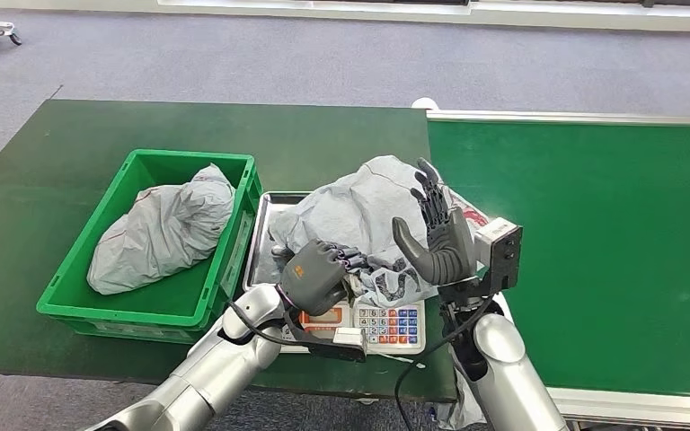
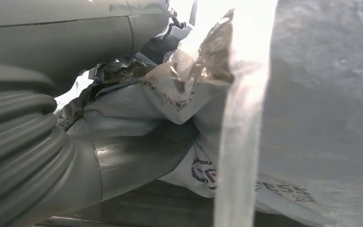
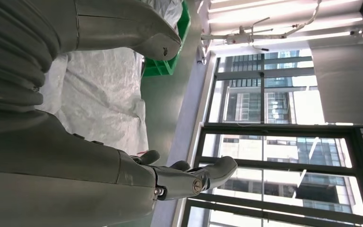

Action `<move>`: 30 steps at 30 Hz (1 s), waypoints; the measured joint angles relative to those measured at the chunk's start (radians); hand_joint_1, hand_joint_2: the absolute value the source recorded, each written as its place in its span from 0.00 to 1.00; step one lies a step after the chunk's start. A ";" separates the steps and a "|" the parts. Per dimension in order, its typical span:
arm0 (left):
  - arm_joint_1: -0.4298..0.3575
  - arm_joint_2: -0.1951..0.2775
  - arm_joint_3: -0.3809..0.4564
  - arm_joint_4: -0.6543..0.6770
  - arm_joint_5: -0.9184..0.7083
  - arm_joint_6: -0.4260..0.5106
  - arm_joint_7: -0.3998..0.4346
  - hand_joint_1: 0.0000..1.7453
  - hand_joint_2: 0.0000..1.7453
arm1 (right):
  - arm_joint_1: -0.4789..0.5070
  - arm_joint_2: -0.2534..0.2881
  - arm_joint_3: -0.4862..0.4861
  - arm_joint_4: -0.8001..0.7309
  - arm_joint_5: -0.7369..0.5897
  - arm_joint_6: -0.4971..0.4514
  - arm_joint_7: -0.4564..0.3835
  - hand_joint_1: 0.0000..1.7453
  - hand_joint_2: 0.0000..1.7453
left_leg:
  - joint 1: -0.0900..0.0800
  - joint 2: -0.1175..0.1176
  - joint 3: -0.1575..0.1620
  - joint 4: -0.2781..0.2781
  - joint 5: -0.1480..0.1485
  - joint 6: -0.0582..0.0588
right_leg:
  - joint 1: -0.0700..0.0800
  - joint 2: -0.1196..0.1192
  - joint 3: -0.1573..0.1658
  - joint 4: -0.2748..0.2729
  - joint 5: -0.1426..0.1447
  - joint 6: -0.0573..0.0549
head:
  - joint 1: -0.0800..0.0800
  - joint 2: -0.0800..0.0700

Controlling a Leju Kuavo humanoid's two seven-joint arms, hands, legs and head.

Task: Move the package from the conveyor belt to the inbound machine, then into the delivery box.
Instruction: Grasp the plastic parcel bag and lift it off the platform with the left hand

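A crumpled grey package [image 1: 350, 211] lies on the metal tray [image 1: 263, 235] of the inbound machine, a scale with a coloured keypad [image 1: 386, 323]. My left hand [image 1: 319, 274] is curled on the package's near edge. In the left wrist view the package's plastic [image 2: 170, 99] is bunched between the thumb and fingers of that hand [image 2: 52, 165]. My right hand [image 1: 436, 229] stands upright against the package's right side, fingers spread and holding nothing. The right wrist view shows this hand [image 3: 75, 156] open beside the package [image 3: 104, 94].
A green delivery box [image 1: 189, 157] stands left of the scale on the dark green table [image 1: 99, 135], with another grey package [image 1: 166, 229] inside it. The green conveyor belt [image 1: 593, 251] runs along the right. The box's corner [image 3: 163, 66] shows past the package.
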 joint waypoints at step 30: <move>-0.099 0.181 0.184 -0.329 -0.021 -0.001 0.174 1.00 1.00 | 0.236 0.017 -0.237 -0.004 0.070 -0.051 -0.017 0.00 1.00 | 0.001 0.000 0.000 -0.001 0.000 -0.001 | 0.001 0.000 0.000 0.000 0.000 0.000 | 0.000 0.000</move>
